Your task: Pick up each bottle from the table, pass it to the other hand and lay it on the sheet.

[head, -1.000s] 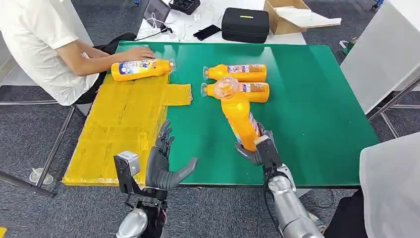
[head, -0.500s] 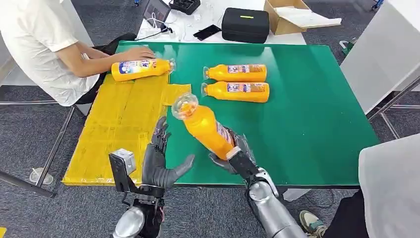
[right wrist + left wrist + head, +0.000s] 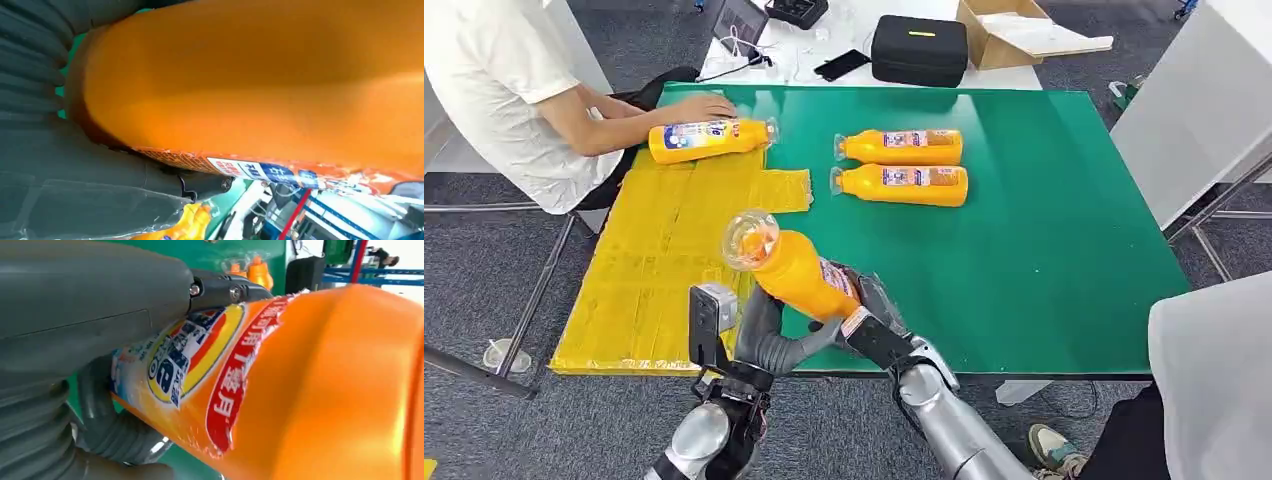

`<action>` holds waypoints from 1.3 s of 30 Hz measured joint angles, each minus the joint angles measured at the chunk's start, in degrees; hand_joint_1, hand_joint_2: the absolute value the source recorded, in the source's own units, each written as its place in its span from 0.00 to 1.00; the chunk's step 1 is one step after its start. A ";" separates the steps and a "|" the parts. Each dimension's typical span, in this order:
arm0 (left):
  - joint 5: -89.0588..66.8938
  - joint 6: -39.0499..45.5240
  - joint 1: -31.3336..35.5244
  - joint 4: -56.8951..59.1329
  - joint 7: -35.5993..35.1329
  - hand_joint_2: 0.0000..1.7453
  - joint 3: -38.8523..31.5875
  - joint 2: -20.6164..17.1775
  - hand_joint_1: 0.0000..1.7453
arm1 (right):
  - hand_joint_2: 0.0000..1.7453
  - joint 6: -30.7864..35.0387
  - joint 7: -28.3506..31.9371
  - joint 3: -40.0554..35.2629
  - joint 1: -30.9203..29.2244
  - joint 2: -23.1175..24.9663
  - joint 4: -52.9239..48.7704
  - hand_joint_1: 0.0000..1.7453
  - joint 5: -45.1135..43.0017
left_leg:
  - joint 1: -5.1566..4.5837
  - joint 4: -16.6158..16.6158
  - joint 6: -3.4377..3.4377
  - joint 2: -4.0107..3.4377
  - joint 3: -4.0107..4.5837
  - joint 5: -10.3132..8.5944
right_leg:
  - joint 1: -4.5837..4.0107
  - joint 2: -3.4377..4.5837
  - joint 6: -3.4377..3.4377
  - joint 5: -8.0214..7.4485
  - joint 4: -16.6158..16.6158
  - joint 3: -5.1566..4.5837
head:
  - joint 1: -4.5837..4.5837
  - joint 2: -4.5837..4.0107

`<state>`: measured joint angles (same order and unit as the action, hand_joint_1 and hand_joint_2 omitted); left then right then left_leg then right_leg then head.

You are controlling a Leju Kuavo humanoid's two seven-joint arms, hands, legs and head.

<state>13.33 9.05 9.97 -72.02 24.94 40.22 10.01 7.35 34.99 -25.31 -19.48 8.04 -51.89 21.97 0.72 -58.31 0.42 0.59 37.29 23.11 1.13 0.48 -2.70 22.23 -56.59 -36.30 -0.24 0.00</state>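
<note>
Our right hand [image 3: 864, 322] grips the lower body of the orange bottle [image 3: 796, 272] in the head view, holding it tilted with the clear cap end up and toward the yellow sheet [image 3: 664, 250], so the free length is offered to the other side. Our left hand [image 3: 769, 335] sits directly under and against that bottle near the front edge of the tabletop [image 3: 1044, 230], thumb reaching toward the right hand; we judge this to be the handover, with both hands on the bottle. One bottle on the sheet [image 3: 707, 139] lies at the far end under a person's hand [image 3: 696, 106], and two more bottles [image 3: 904, 165] lie side by side on the green surface, waiting.

From the left wrist, our thick thumb [image 3: 95, 285] and a darker finger press over the label while other fingers curl beneath, so this hand is closed around the bottle's body.

From the right wrist, grey fingers [image 3: 35, 65] wrap the base end of the bottle, holding it firmly. Releasing too soon looks like the risk, since the bottle hangs above the tabletop edge.
</note>
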 measured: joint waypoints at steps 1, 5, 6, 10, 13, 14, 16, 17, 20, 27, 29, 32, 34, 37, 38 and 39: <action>0.00 -0.41 0.03 0.00 0.00 1.00 -0.19 -0.04 0.00 | 1.00 0.66 -0.17 -0.24 -0.26 0.00 0.13 1.00 0.61 | 0.00 0.00 0.00 0.00 0.00 0.00 | 0.00 0.00 0.00 0.00 0.00 0.00 | 0.00 0.00; 0.04 -1.09 0.14 0.00 0.68 1.00 -0.81 -0.15 0.03 | 1.00 -0.07 0.00 -1.14 -1.60 -0.13 1.09 1.00 1.68 | 0.00 0.00 0.00 -0.01 0.00 0.00 | 0.00 0.00 0.00 0.00 0.00 -0.01 | 0.00 0.00; 0.59 -1.29 0.14 0.00 1.01 1.00 -1.09 -0.15 0.15 | 1.00 -0.92 0.09 -1.55 -1.96 -0.15 1.51 1.00 1.53 | 0.00 0.00 0.00 -0.01 -0.01 0.00 | 0.00 0.01 0.00 0.00 0.00 -0.02 | 0.00 0.00; 2.05 -1.87 0.28 0.00 2.07 1.00 -2.05 0.02 1.00 | 1.00 -2.82 0.50 -3.16 -3.02 -0.35 2.82 1.00 2.03 | 0.01 0.00 0.00 -0.01 -0.01 0.00 | -0.02 0.00 0.00 0.00 0.00 -0.02 | -0.02 0.00; 2.80 -2.10 0.32 -0.02 2.86 1.00 -2.49 0.57 1.00 | 1.00 -3.32 0.83 -4.30 -3.40 -0.15 3.58 1.00 1.57 | 0.01 0.00 0.00 -0.01 -0.01 0.00 | -0.01 0.01 0.00 0.00 0.00 -0.02 | 0.04 0.00; 2.80 -2.10 0.31 -0.02 3.10 1.00 -2.56 0.68 1.00 | 1.00 -3.35 0.88 -4.55 -3.52 -0.13 3.76 1.00 1.40 | 0.01 0.00 0.00 -0.01 -0.01 0.00 | -0.01 0.01 0.00 0.00 0.00 -0.02 | 0.04 0.00; 2.91 -2.25 0.30 -0.02 3.76 1.00 -2.75 0.68 1.00 | 1.00 -3.70 0.96 -4.90 -3.87 -0.11 4.11 1.00 1.11 | 0.00 0.00 0.00 -0.01 -0.01 0.00 | 0.00 0.01 0.00 0.00 0.00 -0.02 | 0.00 0.02; 3.30 -2.56 0.26 -0.02 4.09 1.00 -2.82 0.74 1.00 | 1.00 -3.85 1.05 -5.03 -4.01 -0.11 4.28 1.00 1.00 | 0.00 0.00 0.00 -0.01 -0.01 0.00 | 0.00 0.01 0.00 0.00 0.00 -0.02 | 0.00 0.02; 4.79 -4.00 0.19 -0.02 4.61 1.00 -3.30 0.81 1.00 | 1.00 -4.44 1.42 -5.44 -4.19 -0.09 4.72 1.00 0.37 | 0.00 0.00 0.00 -0.02 -0.01 0.00 | 0.00 0.01 0.00 0.00 0.00 -0.02 | 0.00 0.00; 5.14 -4.98 -0.04 -0.02 4.92 1.00 -3.78 0.81 1.00 | 1.00 -4.90 1.92 -6.01 -4.36 -0.09 5.42 1.00 -0.35 | 0.01 0.00 0.00 -0.02 -0.02 0.00 | -0.01 0.01 0.00 0.00 0.00 -0.03 | 0.00 0.00; 5.31 -5.51 -0.09 -0.02 5.11 1.00 -3.85 0.81 1.00 | 1.00 -5.01 2.08 -6.03 -4.36 -0.09 5.46 1.00 -0.51 | 0.01 0.00 0.00 -0.02 -0.02 0.00 | -0.01 0.01 0.00 0.00 0.00 -0.03 | 0.00 0.00; 5.42 -5.72 -0.14 -0.02 5.22 1.00 -3.87 0.81 1.00 | 1.00 -5.03 2.17 -6.05 -4.35 -0.09 5.51 0.00 -0.68 | 0.01 0.00 0.00 -0.02 -0.01 0.00 | 0.00 0.01 0.00 0.00 0.00 -0.03 | 0.00 0.00; 5.88 -6.29 -0.14 -0.02 5.49 1.00 -3.89 0.79 1.00 | 1.00 -5.51 2.23 -6.08 -4.31 -0.09 5.57 0.00 -1.23 | 0.01 0.00 0.00 -0.02 -0.02 0.00 | 0.00 0.01 0.00 0.00 0.00 -0.03 | 0.00 0.00; 6.05 -7.43 -0.13 -0.02 5.75 1.00 -3.96 0.77 1.00 | 0.00 -6.45 2.16 -6.10 -4.16 -0.11 5.88 0.00 -2.04 | 0.01 0.00 0.00 -0.02 -0.02 0.00 | 0.00 0.01 0.00 0.00 0.00 -0.03 | 0.00 0.02; 6.05 -7.71 -0.13 -0.04 5.77 1.00 -3.96 0.77 1.00 | 0.00 -6.56 1.99 -6.12 -4.08 -0.11 6.01 0.00 -2.08 | 0.01 0.00 0.00 -0.02 -0.02 0.00 | -0.01 0.01 0.00 0.00 0.00 -0.03 | 0.00 0.00; 5.77 -7.76 -0.10 -0.11 5.95 1.00 -3.93 0.77 1.00 | 0.00 -5.88 1.81 -6.12 -3.86 -0.11 6.12 0.00 -2.06 | 0.01 0.00 0.00 -0.02 -0.02 0.00 | -0.01 0.01 0.00 0.00 0.00 -0.03 | 0.02 0.00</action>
<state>19.10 1.29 9.87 -72.13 30.88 36.28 10.78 1.47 36.81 -31.43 -23.34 7.93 -45.77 19.91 0.73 -58.31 0.42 0.57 37.27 23.11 1.12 0.49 -2.69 22.23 -56.59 -36.32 -0.22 0.00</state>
